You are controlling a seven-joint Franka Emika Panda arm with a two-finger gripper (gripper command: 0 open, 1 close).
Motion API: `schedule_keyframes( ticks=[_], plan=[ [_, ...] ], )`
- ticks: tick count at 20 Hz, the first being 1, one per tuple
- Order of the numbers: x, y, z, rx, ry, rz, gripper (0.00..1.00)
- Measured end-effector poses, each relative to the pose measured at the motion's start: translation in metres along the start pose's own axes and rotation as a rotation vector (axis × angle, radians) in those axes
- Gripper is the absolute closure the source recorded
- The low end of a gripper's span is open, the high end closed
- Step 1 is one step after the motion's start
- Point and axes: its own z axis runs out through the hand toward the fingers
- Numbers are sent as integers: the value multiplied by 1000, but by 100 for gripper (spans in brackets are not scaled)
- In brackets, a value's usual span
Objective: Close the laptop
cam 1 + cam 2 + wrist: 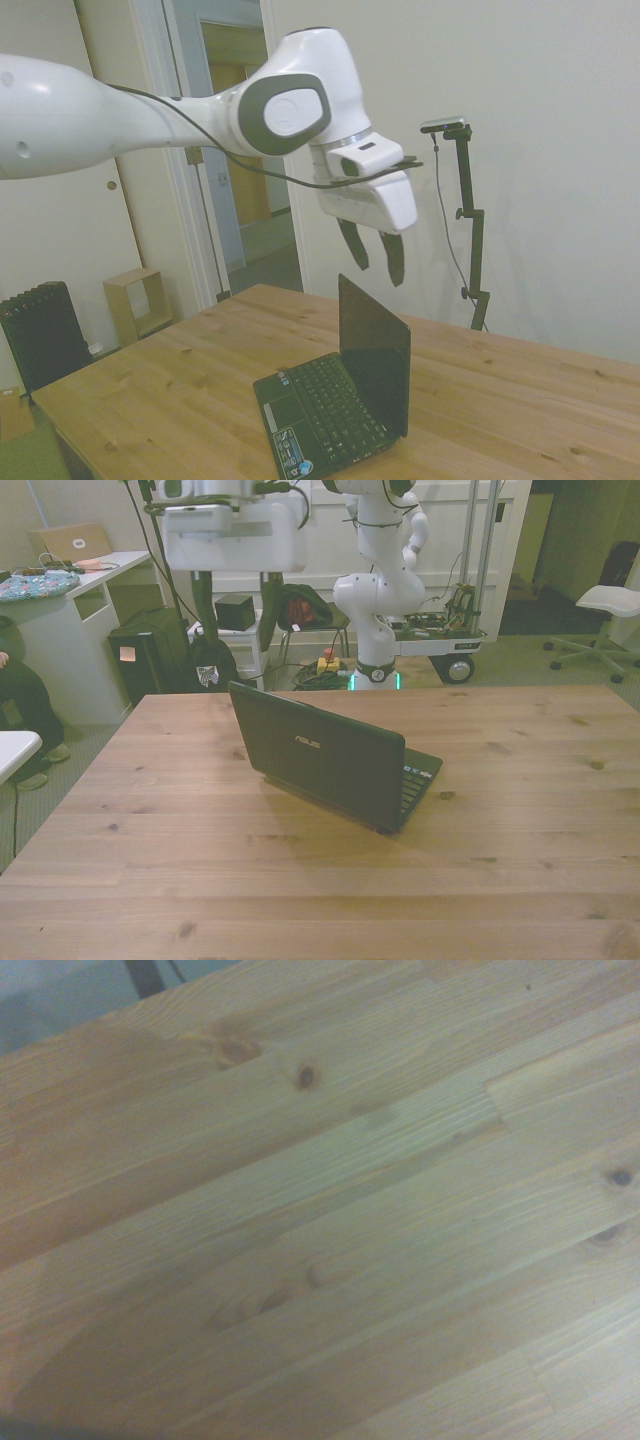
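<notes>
While the small black netbook laptop (pixel 345 400) stands open on the wooden counter (pixel 180 390), the white arm's dark-fingered claw (pixel 373 250) hangs above it, parted and empty; approach seems underway, lid-pushing next.

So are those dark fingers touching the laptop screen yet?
Apart. In the side view the fingers hang open in the air above the top edge of the laptop, with pale wall visible between fingertips and lid. The laptop stands open, untouched.

One laptop (pixel 345 400), one pincer (pixel 373 262), one wooden table (pixel 520 810), one seated person (pixel 15 695)
</notes>
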Motion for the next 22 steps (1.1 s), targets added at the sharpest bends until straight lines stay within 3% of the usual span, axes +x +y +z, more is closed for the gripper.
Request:
schedule_keyframes(
  ticks=[6,12,17,18,22],
  plan=[
    [34,-33,28,-16,-49,23,0],
    [27,-80,86,-52,-113,59,0],
    [8,-96,105,-63,-163,98,0],
    [4,-98,107,-70,-173,106,100],
    [-11,-99,121,-110,-223,135,100]
  ],
)
